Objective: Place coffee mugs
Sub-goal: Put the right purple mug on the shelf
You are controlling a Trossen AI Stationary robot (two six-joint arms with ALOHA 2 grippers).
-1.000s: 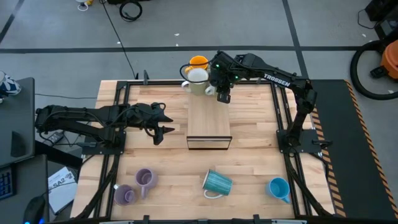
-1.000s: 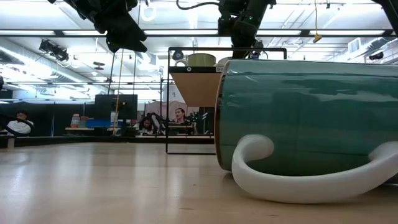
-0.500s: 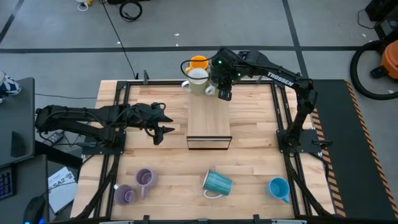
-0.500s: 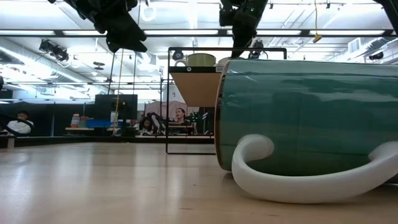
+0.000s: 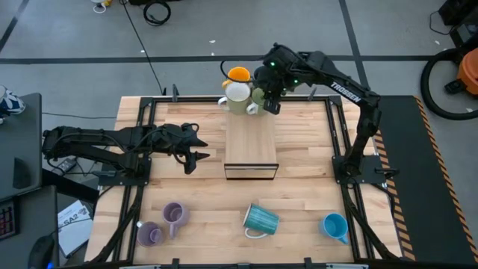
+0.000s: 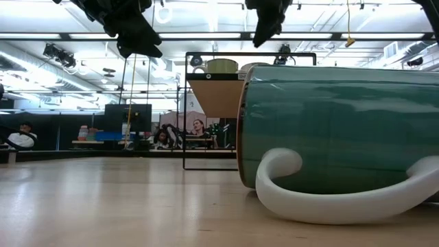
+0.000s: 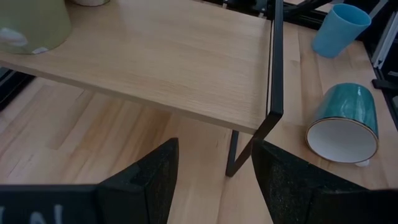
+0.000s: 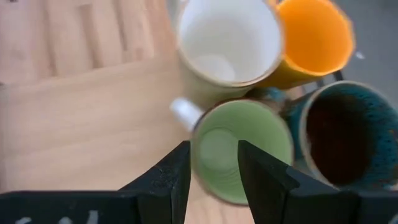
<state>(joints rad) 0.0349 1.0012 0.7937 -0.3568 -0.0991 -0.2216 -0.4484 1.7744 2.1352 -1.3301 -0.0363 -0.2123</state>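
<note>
Four mugs stand upright on the far end of the wooden shelf (image 5: 250,142): orange (image 8: 311,37), pale yellow-green (image 8: 227,43), green (image 8: 242,149) and dark teal (image 8: 345,134). My right gripper (image 8: 212,168) hangs open above the green mug, clear of it; in the low view it (image 6: 266,24) is well over the shelf top. The ribbed teal mug (image 5: 261,220) lies on its side near the table's near edge. The bright blue mug (image 5: 334,226) and two lilac mugs (image 5: 174,214) (image 5: 149,234) also sit there. My left gripper (image 7: 214,180) waits open, left of the shelf.
The shelf is a wooden board on a thin black frame (image 7: 273,81), open underneath, and most of its top (image 7: 155,62) is bare wood. Black rails (image 5: 142,142) run along the table's left and right sides. The ribbed teal mug (image 6: 336,130) fills much of the low view.
My right gripper has risen away from the shelf top, over the cluster of mugs. The mugs on the shelf have stayed where they were.
</note>
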